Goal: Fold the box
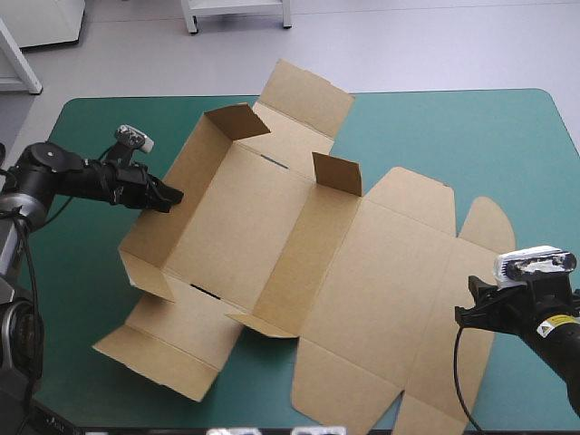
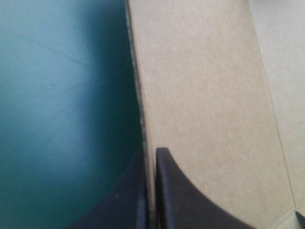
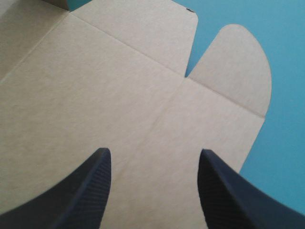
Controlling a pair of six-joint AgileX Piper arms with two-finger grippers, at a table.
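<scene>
Box [image 1: 272,245] lies lengthwise between arms; left gripper [image 2: 151,151] pinches raised left wall [image 1: 192,186], right gripper [image 3: 153,153] hangs spread above flat lid [image 1: 390,281].

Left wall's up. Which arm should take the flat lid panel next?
Right. The right gripper, open, hovers over the flat lid panel; the left gripper is shut on the raised wall, far from the lid.
</scene>
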